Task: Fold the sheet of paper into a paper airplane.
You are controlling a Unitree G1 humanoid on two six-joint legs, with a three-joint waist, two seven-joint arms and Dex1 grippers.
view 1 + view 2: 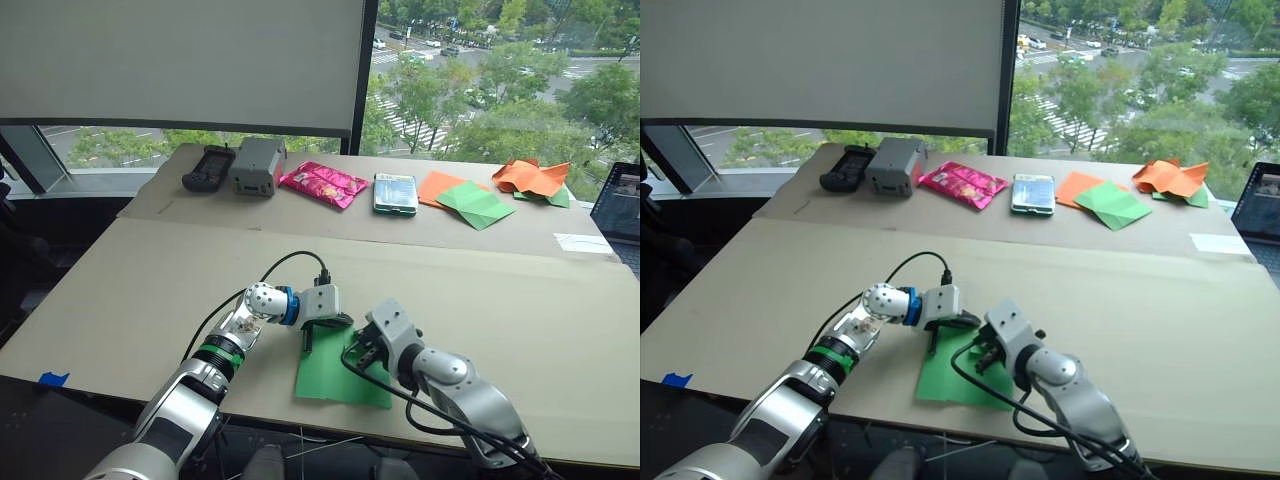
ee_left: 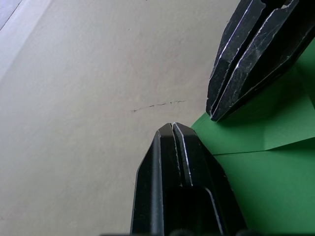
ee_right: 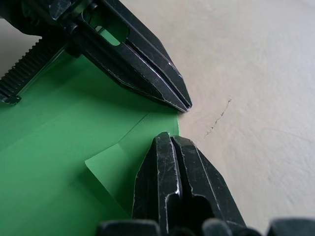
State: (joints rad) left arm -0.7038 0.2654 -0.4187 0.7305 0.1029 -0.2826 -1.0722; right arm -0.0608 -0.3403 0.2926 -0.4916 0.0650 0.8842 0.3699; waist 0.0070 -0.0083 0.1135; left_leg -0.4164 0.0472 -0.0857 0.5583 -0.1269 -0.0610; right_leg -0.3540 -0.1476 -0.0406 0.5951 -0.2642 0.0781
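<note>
green sheet of paper [image 1: 335,380] corner, seemingly claw-pinned.

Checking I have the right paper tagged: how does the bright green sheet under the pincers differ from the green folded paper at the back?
The sheet of paper lies flat at the table's near edge, one corner turned over; the green folded paper sits far back, a paler diamond. The sheet has both pincers at its corner; the folded paper lies untouched on an orange paper. Both are green.
</note>
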